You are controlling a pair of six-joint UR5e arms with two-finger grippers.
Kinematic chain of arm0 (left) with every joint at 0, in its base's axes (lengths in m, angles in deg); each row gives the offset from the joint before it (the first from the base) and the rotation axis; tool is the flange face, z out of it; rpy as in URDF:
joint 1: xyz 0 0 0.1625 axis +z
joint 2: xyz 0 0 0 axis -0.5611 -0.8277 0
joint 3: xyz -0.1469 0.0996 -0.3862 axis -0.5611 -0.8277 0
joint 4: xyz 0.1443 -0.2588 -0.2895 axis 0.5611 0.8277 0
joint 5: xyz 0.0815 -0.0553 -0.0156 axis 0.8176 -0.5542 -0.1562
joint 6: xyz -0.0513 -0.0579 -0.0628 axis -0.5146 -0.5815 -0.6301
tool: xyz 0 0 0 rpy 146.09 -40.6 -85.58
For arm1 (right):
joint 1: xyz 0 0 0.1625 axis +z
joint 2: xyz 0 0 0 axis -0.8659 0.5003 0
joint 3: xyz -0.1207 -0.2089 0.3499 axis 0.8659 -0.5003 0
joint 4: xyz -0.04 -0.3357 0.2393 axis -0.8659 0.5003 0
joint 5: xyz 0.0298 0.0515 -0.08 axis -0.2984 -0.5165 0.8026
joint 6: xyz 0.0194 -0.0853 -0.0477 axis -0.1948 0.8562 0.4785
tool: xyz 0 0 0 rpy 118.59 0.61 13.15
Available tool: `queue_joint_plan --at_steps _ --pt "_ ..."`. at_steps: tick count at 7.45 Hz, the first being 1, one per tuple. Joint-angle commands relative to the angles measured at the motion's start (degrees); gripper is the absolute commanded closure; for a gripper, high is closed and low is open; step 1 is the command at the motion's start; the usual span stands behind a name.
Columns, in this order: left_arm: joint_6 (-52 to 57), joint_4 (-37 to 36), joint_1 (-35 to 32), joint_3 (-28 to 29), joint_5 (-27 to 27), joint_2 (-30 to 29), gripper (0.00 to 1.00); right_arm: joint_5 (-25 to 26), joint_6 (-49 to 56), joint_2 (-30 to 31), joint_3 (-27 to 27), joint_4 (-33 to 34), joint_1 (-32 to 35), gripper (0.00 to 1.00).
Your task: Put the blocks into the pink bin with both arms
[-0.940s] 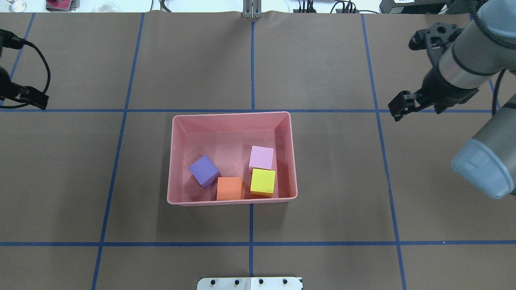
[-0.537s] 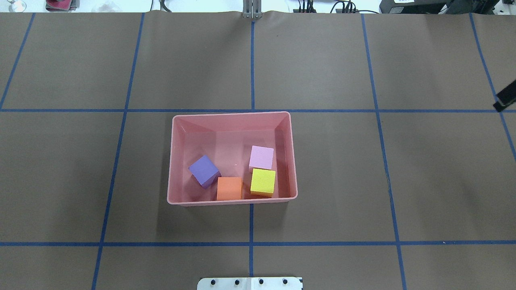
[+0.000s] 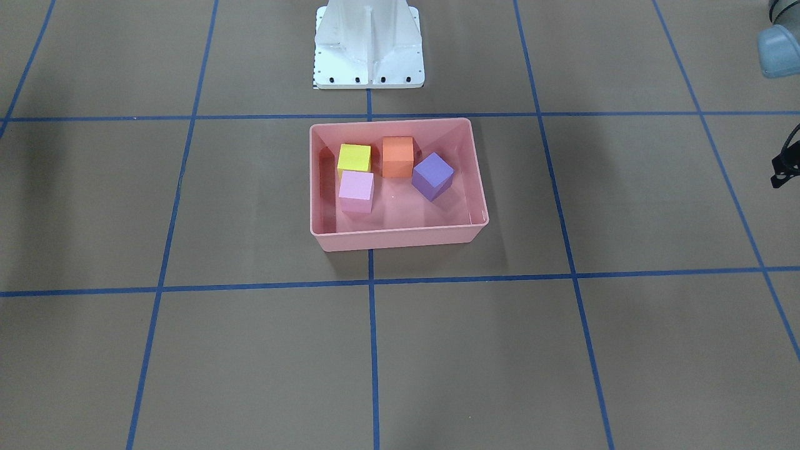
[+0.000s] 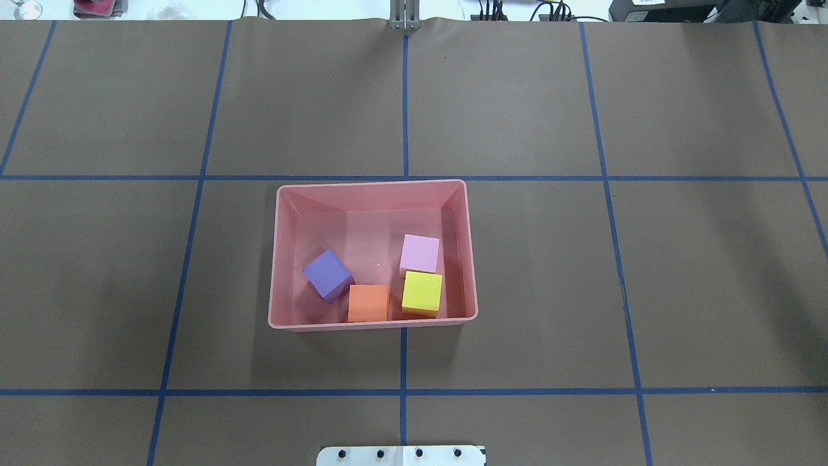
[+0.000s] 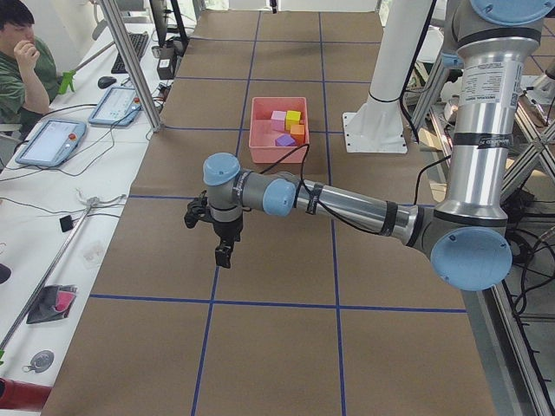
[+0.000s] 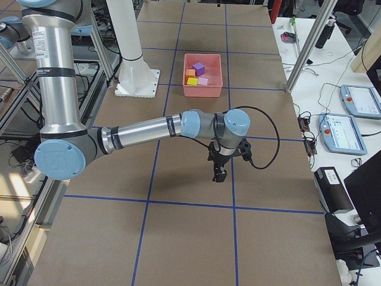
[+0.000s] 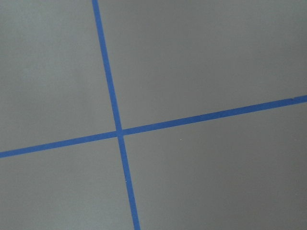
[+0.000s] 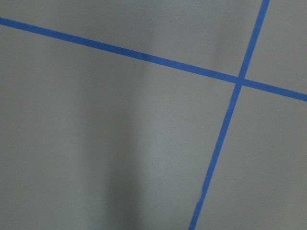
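The pink bin sits mid-table, also in the front view. Inside it lie the purple block, orange block, yellow block and light pink-lilac block. Both arms are out of the overhead view. My left gripper hangs over bare table far to the bin's left. My right gripper hangs over bare table far to the bin's right. Neither holds a block; I cannot tell whether either is open or shut. Both wrist views show only brown table and blue tape.
The white pedestal base stands just behind the bin on the robot's side. A blue joint cap of the left arm shows at the front view's right edge. An operator sits at a side bench with teach pendants.
The right arm has swung out of the overhead view to the right, and the left arm's black parts have left it on the left. The bin and blocks have not moved.
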Motion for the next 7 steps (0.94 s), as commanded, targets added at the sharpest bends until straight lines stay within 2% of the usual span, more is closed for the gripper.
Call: queue_joint_plan --at_steps 1,3,7 --pt "15.0 -0.4 -6.0 5.0 -0.5 0.7 0.0 0.2 0.0 1.2 -1.1 -2.5 3.3 0.0" --pt "16.1 -0.5 -9.5 7.5 -6.6 1.2 0.0 0.2 -1.3 1.1 -1.1 -4.4 4.9 0.0" --pt "15.3 -0.6 -10.1 6.4 -7.4 1.3 0.0 -0.1 -4.5 1.7 -2.2 -7.6 4.9 0.0"
